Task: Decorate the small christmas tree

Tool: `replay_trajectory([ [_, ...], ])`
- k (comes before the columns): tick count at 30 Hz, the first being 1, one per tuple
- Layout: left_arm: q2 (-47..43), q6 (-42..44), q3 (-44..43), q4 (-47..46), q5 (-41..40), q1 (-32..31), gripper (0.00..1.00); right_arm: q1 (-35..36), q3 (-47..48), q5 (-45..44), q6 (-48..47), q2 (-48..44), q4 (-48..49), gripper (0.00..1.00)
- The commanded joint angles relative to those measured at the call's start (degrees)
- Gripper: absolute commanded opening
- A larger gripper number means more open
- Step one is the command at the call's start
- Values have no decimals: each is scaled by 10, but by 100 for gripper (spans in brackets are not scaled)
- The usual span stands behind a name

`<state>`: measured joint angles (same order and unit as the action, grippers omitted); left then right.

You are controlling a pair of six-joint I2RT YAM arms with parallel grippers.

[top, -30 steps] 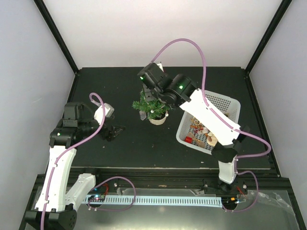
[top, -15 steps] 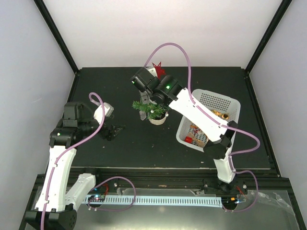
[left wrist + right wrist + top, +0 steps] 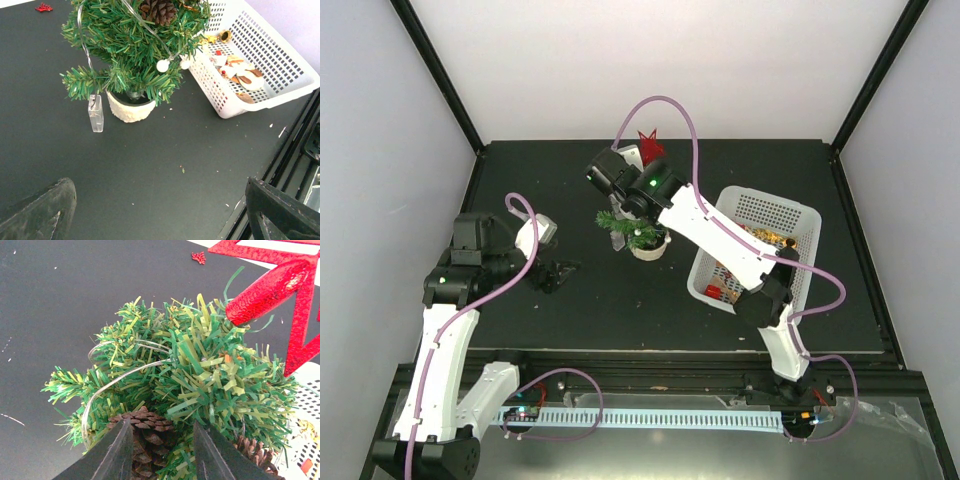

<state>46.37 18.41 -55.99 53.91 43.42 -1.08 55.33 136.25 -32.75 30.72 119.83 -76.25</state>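
The small christmas tree (image 3: 623, 221) stands in its cream pot (image 3: 650, 248) mid-table, bushy green with a thin wire wound through it (image 3: 200, 365). Directly above its crown, my right gripper (image 3: 162, 424) is part open and empty by a brown pine cone (image 3: 147, 440), which sits down in the top needles. A second cone (image 3: 252, 450) shows to the right. The tree (image 3: 135, 45) fills the top of the left wrist view. My left gripper (image 3: 160, 215) hangs wide open and empty over bare table, left of the tree.
A white basket (image 3: 775, 205) of ornaments stands right of the tree. A red star (image 3: 647, 143) sits on top of the tree, and a small red ornament (image 3: 44, 7) lies beyond the tree. A clear plastic box (image 3: 95, 112) dangles from the wire beside the pot.
My right arm has lowered its gripper over the tree's crown and turned it a little. The left arm has not moved.
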Motion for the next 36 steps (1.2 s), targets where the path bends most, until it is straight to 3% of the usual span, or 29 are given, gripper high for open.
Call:
replay_trajectory([
  [1, -5, -3, -7, -12, -1, 5, 93, -3, -7, -18, 7, 4, 2, 36],
  [15, -7, -1, -3, -12, 2, 5, 93, -4, -98, -5, 7, -104, 105, 38],
  [25, -9, -2, -3, -11, 2, 6, 93, -18, -137, -36, 30, -188, 123, 42],
  [28, -9, 0, -4, -9, 3, 6, 93, -40, -199, -27, 61, -245, 123, 43],
  [36, 21, 2, -9, -8, 5, 7, 93, -129, -516, 46, 100, -425, 178, 56],
])
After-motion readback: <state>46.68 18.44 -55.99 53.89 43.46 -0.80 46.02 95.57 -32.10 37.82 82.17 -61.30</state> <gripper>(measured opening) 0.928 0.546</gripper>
